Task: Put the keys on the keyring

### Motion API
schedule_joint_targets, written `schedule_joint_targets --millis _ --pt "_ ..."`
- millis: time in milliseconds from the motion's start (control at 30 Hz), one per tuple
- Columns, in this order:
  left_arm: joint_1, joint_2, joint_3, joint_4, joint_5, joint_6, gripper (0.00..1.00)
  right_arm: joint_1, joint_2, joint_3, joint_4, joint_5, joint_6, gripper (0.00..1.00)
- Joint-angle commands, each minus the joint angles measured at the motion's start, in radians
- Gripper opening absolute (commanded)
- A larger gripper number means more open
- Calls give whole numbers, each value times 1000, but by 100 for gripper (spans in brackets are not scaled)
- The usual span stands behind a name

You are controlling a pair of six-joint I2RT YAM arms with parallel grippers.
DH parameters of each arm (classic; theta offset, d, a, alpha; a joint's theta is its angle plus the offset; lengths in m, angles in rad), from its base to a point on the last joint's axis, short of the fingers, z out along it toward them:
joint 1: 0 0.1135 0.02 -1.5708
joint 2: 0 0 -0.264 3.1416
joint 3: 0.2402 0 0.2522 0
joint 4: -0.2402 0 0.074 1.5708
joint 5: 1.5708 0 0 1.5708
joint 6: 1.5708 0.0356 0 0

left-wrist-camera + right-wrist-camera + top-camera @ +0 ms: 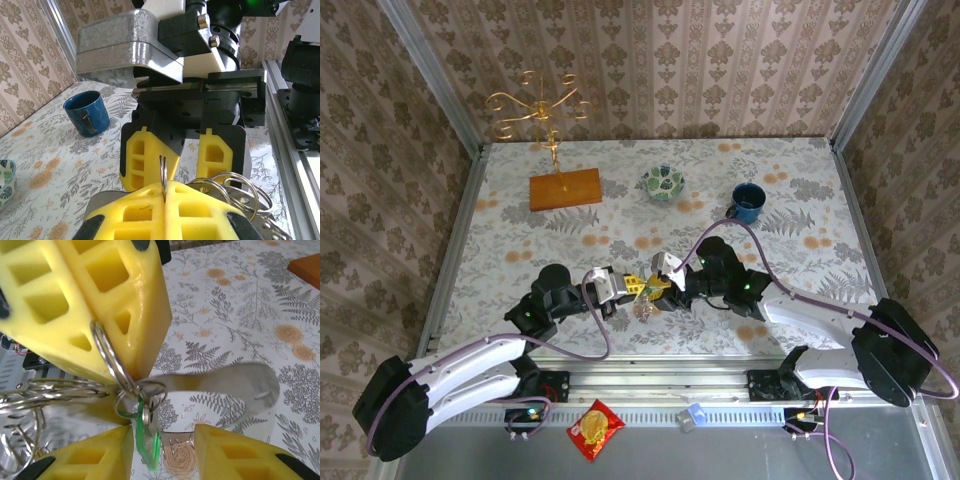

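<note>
- Both arms, the left arm (470,365) and the right arm (820,320), reach inward from their bases and meet nose to nose above the near middle of the table (520,220). This lets one unit act as a vice while the other does the fine work.
- Left gripper (164,192): jaws pressed together, pinching the keyring (106,355) by its rim. The ring stands edge-on and roughly upright, so its lower arc projects free toward the opposite unit.
- Right gripper (165,440): jaws spread, one finger on either side of the hanging hardware, clamping nothing (this suits either a fresh grasp or a withdrawal; which one cannot be told).
- Keyring: located between the two grippers and apparently held off the table. Several further silver loops (235,187) bunch just beside it.
- Small linking rings (142,392): hooked at the keyring's lowest point.
- Green-headed key (146,442): hangs from those small rings in the gap between the spread jaws, and appears already carried by the keyring.
</note>
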Motion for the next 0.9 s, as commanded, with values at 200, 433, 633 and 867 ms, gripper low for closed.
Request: schedule_joint_targets --millis 200,433,633,867 --pt "6 -24 -7 65 21 -27 0 7 15 2 53 -55 4 19" --pt "9 -45 -7 30 16 -14 0 0 -36 21 -47 5 -49 5" --pt "11 -52 2 -21 15 5 0 0 -93 68 -149 38 -99 2" --pt "10 -47 15 -69 10 25 0 0 -149 107 -227 55 -137 0"
